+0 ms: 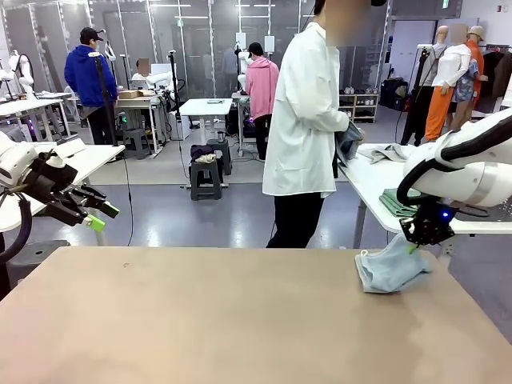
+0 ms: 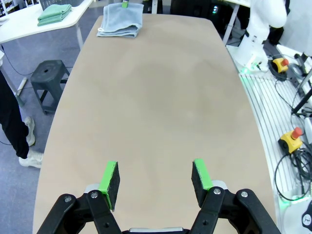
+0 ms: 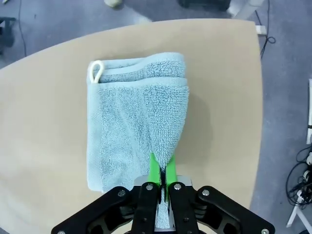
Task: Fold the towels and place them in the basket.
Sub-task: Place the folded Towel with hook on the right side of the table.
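Right of frame, the right end effector pinches a folded towel on the desk; the left end effector hangs spread wide, far left. Lifted by one edge, the fold could spill.

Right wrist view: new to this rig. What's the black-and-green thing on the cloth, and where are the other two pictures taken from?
That is the right end effector, a two-finger clamp in black and green, seen from a camera on its own wrist. It is shut on the edge of a folded light blue towel lying on the tan table. The front view looks across the table from between the two arms, toward a person in white. The left wrist view looks along the left end effector, open and holding nothing, over bare tabletop, the towel at the far end.
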